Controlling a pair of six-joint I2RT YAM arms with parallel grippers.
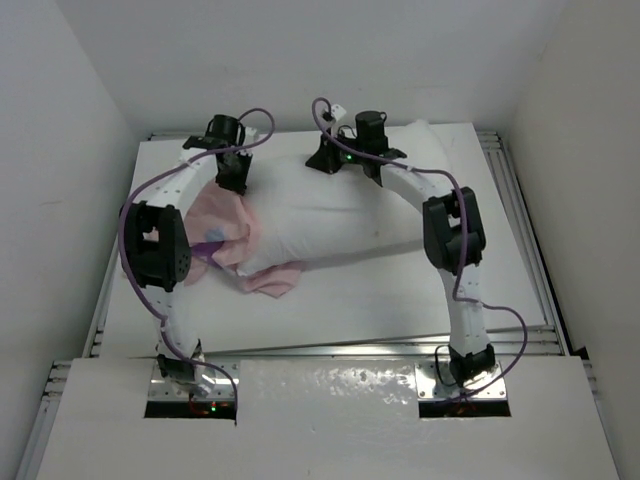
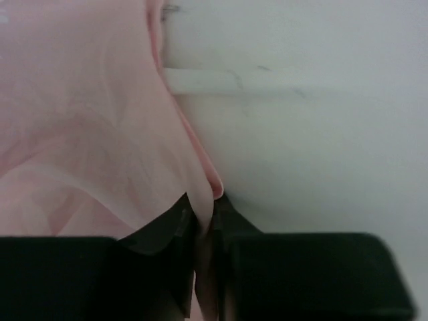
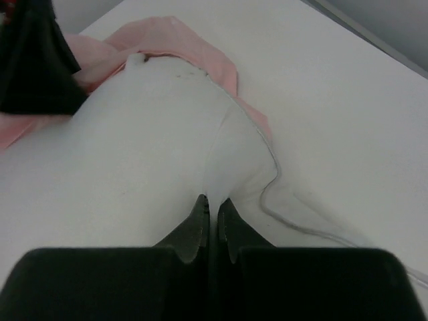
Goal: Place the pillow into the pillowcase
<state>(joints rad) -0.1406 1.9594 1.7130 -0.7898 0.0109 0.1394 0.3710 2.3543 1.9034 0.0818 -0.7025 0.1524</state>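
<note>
A: Where's the pillow (image 1: 345, 215)?
B: On the table (image 1: 400, 295), left end just inside the pillowcase (image 1: 228, 228); most is outside.
A: Grips?
B: Left gripper (image 2: 204, 212) is clamped on the pillowcase hem, right gripper (image 3: 212, 215) on the pillow cover. Pillow's soft & bulky, pillowcase's limp, prob. slippy. Hold the hem.

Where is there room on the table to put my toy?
Free: the table strip nearer than the pillow, between the left arm and right arm, and the strip right of the right arm. Crowded: the left side, where the pillowcase bunches.
</note>
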